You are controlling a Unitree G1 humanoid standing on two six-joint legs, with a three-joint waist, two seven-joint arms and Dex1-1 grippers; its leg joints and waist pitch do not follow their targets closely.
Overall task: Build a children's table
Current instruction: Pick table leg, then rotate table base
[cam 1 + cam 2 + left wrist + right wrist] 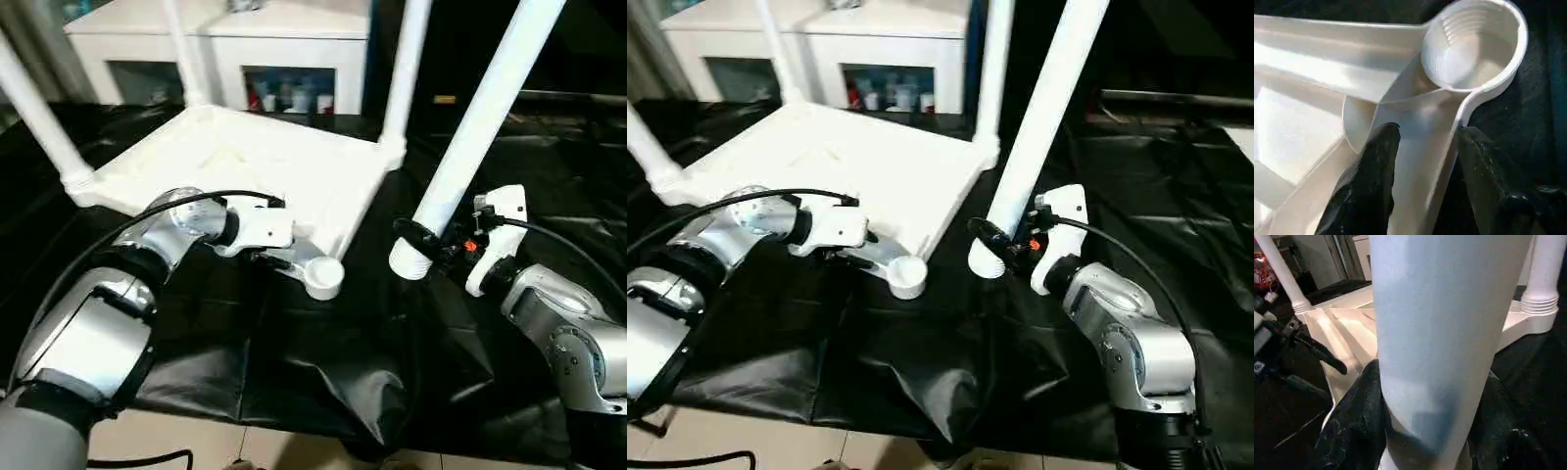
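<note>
Bracing the upturned table top (284, 166) by the rim beside its one empty corner socket (323, 277), the left gripper (1422, 147) has its black fingers closed across that edge, probably so the slab cannot slide when the last leg goes in. The right gripper (431, 245) clasps the fourth leg (480, 127) near its ringed end, tilted and off to the side of the socket, not yet over it. Three legs already stand in the corners farther from both grippers, so the remaining socket lies nearest them.
</note>
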